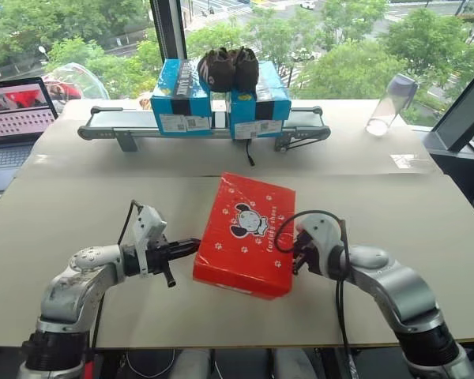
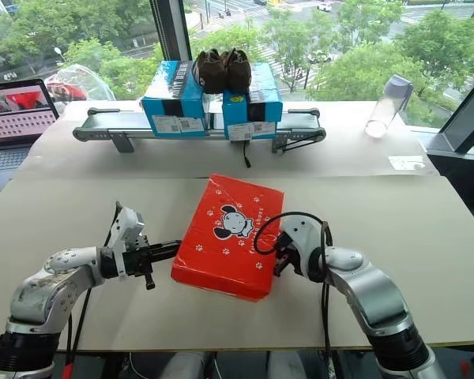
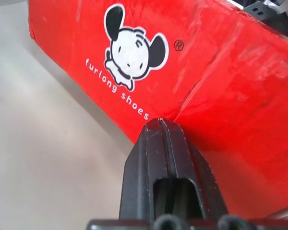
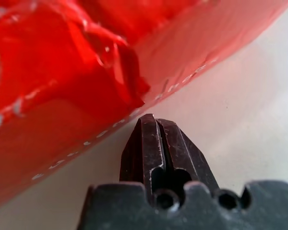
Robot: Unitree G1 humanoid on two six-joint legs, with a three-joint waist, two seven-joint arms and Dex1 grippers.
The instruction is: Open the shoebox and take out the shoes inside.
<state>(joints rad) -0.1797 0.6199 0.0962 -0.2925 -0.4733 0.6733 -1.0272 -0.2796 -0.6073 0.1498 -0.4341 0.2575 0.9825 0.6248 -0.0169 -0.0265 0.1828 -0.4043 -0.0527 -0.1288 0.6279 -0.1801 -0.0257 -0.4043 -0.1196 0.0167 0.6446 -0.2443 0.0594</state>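
Observation:
The red shoebox lies closed on the table, its lid bearing a black-and-white cartoon mouse. My left gripper is shut, its fingertips at the box's left side by the near corner. On the box's right side my right gripper is also shut, its tips right at the lower edge of the red wall, holding nothing. The shoes are hidden inside the closed box.
At the back, two blue boxes with white labels sit on a grey conveyor, with dark brown fuzzy shoes on top. A laptop stands far left, a clear bottle far right. Windows lie behind.

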